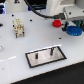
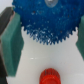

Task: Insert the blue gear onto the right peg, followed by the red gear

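Note:
The blue gear [image 1: 74, 31] is at the exterior view's right, under my gripper [image 1: 73, 26]. In the wrist view the blue gear [image 2: 47, 22] fills the gap between the two teal fingers [image 2: 12, 42], and its toothed rim touches both pads. The gripper [image 2: 48, 40] is shut on it, wide apart, and seems to hold it just above the table. The red gear [image 1: 57, 22] lies on the table beside it; it also shows in the wrist view [image 2: 50, 76]. The grey plate [image 1: 56, 56] lies nearer the front, with the right peg [image 1: 50, 50] and a second peg [image 1: 37, 56] upright and bare.
A small beige block-like object [image 1: 18, 27] stands at the exterior view's left. The robot's white arm [image 1: 62, 7] and black cable [image 1: 40, 12] run along the back. The table's dark edge [image 1: 5, 6] is at the lower right.

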